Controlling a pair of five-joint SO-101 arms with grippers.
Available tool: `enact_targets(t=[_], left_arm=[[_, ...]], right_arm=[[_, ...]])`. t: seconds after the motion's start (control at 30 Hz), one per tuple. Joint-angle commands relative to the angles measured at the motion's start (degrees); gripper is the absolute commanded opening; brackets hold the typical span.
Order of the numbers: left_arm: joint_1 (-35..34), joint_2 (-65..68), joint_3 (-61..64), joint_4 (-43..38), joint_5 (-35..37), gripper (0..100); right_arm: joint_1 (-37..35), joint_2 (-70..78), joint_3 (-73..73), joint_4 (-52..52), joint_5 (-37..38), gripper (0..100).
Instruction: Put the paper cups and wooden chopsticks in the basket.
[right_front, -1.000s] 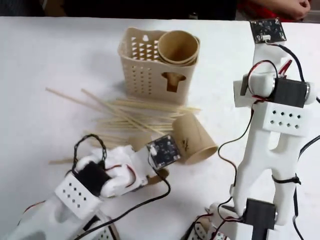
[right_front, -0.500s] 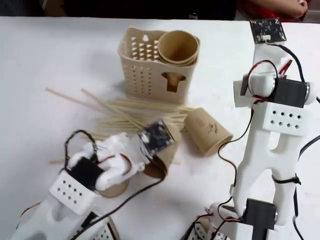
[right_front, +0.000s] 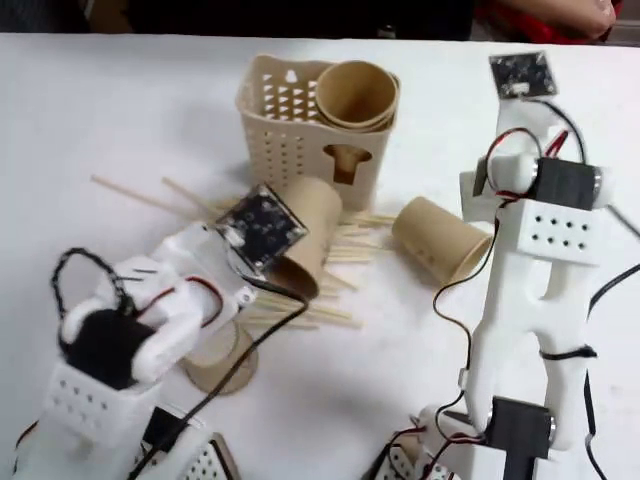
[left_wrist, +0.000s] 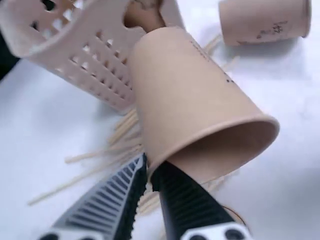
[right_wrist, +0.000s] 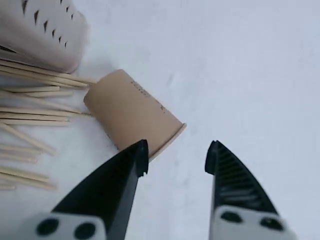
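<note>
We see nested cups (right_front: 357, 95) in the basket (right_front: 290, 150) near the surface's (right_front: 100, 100) far edge. Left gripper (left_wrist: 149, 167) pinches a paper cup (left_wrist: 200, 115) by the rim beside it; right gripper (right_wrist: 177, 150) gapes over a fallen cup (right_wrist: 132, 112). Chopsticks (right_front: 355, 245) untouched mid-surface.

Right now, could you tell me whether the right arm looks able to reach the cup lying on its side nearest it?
Probably yes: the right gripper is open over the cup, with bare table at the cup's mouth. The chopsticks and basket lie past its closed end.

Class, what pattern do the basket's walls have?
Rows of small holes in the cream basket, clearest in the high view.
</note>
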Motion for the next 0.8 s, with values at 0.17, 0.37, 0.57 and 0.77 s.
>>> enact_targets(t=[0.17, 0.37, 0.57, 0.77], left_arm=[[-4.1, 6.1, -20.3, 5.6, 0.3, 2], [-3.6, 23.3, -40.8, 13.2, 1.9, 2], [-3.6, 40.2, -63.8, 19.3, 2.0, 2], [-3.6, 56.2, -80.7, 21.5, 2.0, 2]], right_arm=[[2.7, -1.5, 7.0, -5.1, 0.2, 19.8], [2.7, -1.5, 8.7, -5.1, 0.1, 19.8], [2.8, -1.5, 10.7, -6.5, 0.1, 19.8], [2.8, -1.5, 13.5, -8.8, 0.1, 19.8]])
